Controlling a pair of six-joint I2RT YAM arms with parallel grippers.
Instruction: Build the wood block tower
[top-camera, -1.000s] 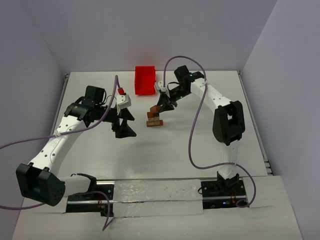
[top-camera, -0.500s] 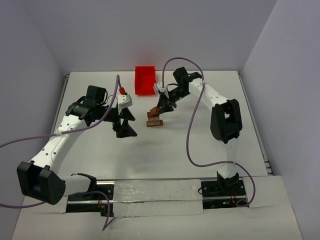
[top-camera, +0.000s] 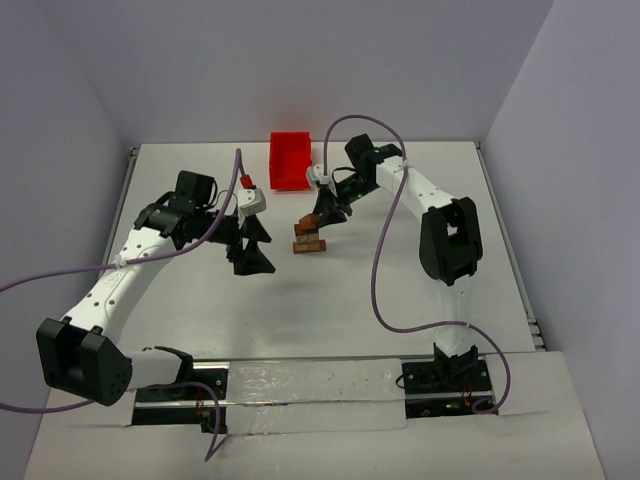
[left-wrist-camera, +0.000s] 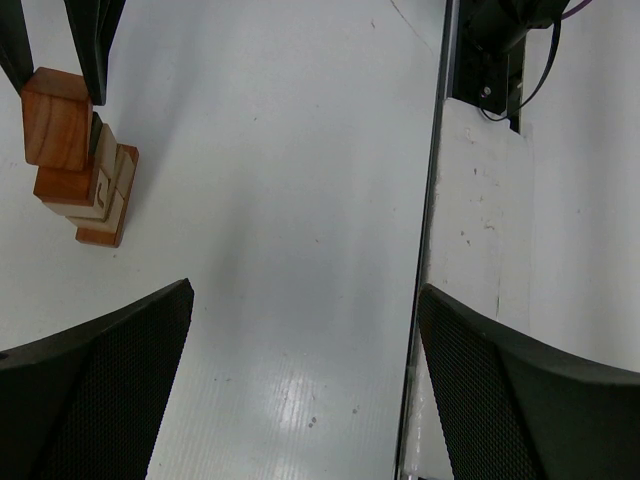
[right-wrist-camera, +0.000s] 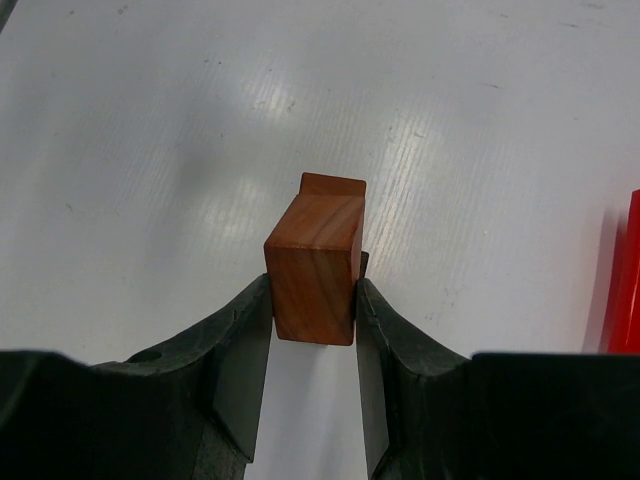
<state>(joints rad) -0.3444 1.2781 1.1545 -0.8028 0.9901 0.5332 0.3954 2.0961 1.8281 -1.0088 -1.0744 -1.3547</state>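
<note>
The right gripper (right-wrist-camera: 313, 285) pinches a reddish-brown wooden cube (right-wrist-camera: 315, 262) at the top of the small tan-and-brown wood block tower (top-camera: 308, 241) (red plastic bin (top-camera: 291, 160) near its twelve o'clock). The left gripper (top-camera: 252, 247) gapes wide at nine o'clock. Releasing off-centre could topple the uneven tower.

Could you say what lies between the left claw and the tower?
Only bare table separates the left claw from the wood block tower, shown in the left wrist view.

The wood block tower (top-camera: 309, 240), tan and reddish-brown, stands mid-table, top cube (right-wrist-camera: 315, 255) clamped by right pincer (right-wrist-camera: 312, 292).
</note>
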